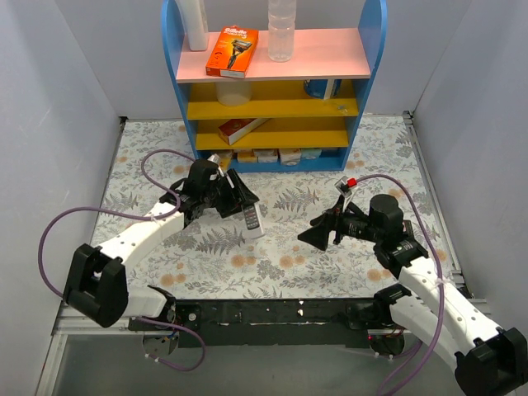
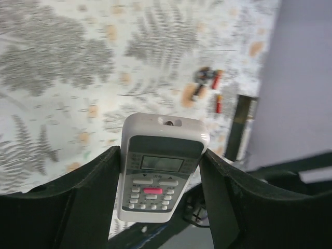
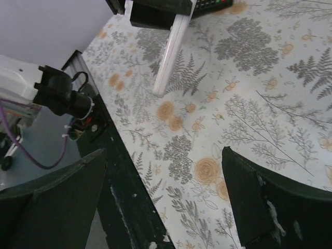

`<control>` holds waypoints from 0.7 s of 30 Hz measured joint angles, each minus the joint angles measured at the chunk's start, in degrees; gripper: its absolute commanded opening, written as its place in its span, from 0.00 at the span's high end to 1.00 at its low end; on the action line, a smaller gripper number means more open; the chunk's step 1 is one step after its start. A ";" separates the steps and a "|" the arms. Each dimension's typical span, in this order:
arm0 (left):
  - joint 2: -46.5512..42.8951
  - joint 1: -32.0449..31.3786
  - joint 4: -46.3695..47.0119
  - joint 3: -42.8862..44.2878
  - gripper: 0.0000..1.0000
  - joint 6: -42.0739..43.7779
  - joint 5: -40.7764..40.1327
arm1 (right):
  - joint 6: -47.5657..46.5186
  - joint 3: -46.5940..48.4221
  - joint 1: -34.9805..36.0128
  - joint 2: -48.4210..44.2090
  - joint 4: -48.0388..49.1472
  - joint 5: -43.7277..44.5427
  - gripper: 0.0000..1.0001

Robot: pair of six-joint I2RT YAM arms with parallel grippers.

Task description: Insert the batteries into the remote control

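My left gripper is shut on the small white-grey remote control, gripping its two long sides. In the left wrist view the remote shows its display and a pink button between the fingers. The right wrist view shows it edge-on, tilted with its lower end close to the tablecloth. Several batteries with red ends lie on the cloth beyond it. My right gripper is open and empty above the cloth.
A blue shelf unit with boxes and bottles stands at the back. A black remote lies by my left gripper. A slim dark object stands near the batteries. The black table rail runs along the front.
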 measured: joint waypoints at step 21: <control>-8.22 -8.72 39.69 -5.33 1.00 -11.69 13.16 | 25.66 -1.66 4.63 14.82 38.56 -7.80 0.02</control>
